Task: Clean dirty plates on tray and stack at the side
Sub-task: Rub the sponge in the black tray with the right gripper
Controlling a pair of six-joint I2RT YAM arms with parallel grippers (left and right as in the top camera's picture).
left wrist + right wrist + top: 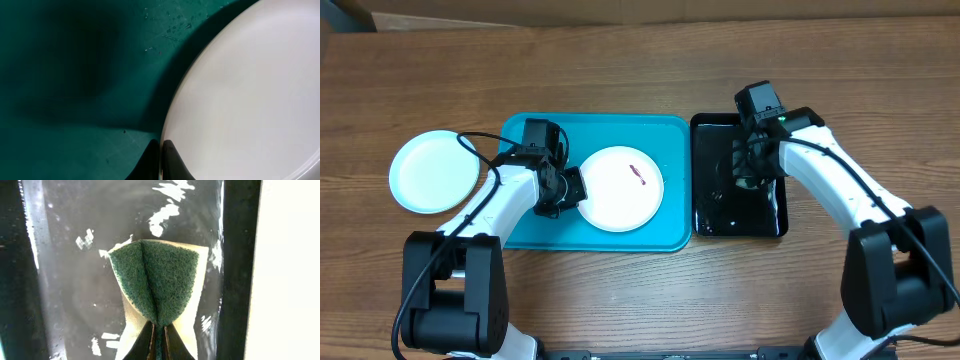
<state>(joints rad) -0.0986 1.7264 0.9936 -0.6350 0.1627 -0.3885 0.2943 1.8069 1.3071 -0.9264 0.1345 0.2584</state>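
A white plate (620, 190) with a small reddish smear (638, 175) lies on the teal tray (525, 228). My left gripper (571, 190) is shut on this plate's left rim. In the left wrist view the fingertips (161, 156) pinch the plate's edge (250, 90) over the tray floor (75, 75). A pale bluish-white plate (433, 171) lies on the table left of the tray. No yellow plate is in view. My right gripper (746, 172) is shut on a green sponge (157, 282) over the black tray, with the fingertips (159, 342) squeezing it folded.
The glossy black tray (712, 215) stands right of the teal tray, and its wet floor (75, 290) holds water. Bare wooden table (640, 290) lies in front of both trays. Cardboard runs along the far edge.
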